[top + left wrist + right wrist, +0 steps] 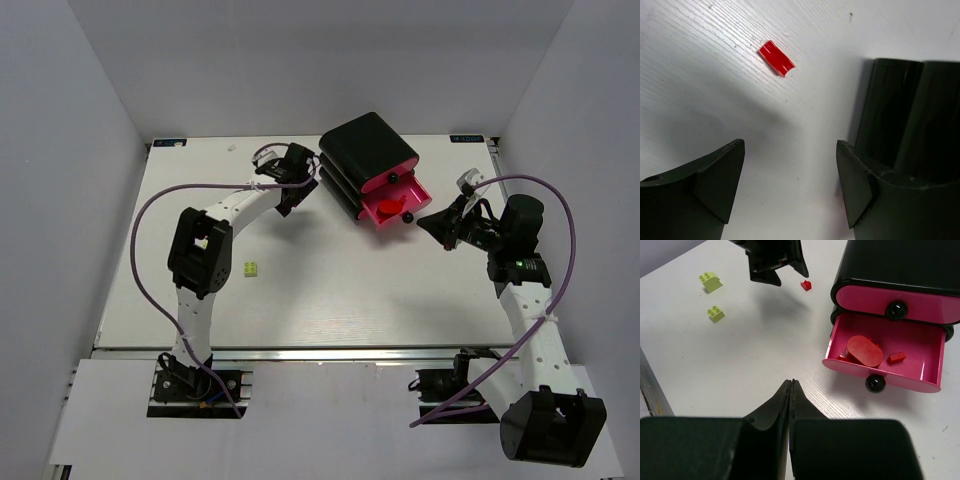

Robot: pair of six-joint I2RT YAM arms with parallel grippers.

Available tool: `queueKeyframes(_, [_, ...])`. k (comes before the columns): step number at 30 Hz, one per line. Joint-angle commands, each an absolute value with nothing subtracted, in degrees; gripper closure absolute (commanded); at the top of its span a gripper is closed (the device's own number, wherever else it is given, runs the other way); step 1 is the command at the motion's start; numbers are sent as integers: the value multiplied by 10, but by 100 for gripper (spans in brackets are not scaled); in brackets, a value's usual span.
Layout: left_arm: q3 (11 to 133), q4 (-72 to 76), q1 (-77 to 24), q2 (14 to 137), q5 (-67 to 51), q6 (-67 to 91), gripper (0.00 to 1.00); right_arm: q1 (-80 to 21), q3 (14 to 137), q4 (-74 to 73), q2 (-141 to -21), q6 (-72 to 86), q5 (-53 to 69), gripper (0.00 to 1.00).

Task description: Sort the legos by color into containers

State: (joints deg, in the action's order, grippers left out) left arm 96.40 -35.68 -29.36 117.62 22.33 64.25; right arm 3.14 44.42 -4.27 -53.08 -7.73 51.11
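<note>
A small red lego (776,58) lies on the white table beside the black cabinet (910,120); it also shows in the right wrist view (806,285). My left gripper (790,185) is open and empty, hovering just short of it, and shows in the top view (290,197). One pink drawer (930,371) is pulled open and holds a rounded red piece (865,350) and a red brick (896,357). The drawer above (860,297) is shut. Two yellow-green legos (710,281) (716,314) lie to the left. My right gripper (791,385) is shut and empty, in front of the open drawer.
The cabinet (365,150) stands at the back middle of the table, its open drawer (422,196) facing the right arm. The yellow-green legos (251,268) lie near the left arm's elbow. White walls enclose the table.
</note>
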Motion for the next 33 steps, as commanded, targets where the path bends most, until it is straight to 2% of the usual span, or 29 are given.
queueKeyframes(1, [1029,-435,-274,1200,218,754,17,31,442,-17,-523,-70,505,100])
queueKeyframes(7, [1087,-468,-252,1273,201,815,19,31,439,-15,-520,-71,502,100])
queueKeyframes(20, [1186,-455,-217,1368,168,818,23,32,435,-12,-513,-76,495,100])
queueKeyframes(28, [1173,-443,-211,1390,122,819,31,33,432,-8,-512,-77,485,100])
queueKeyframes(33, [1170,-428,-211,1399,101,818,42,32,432,-7,-509,-76,482,100])
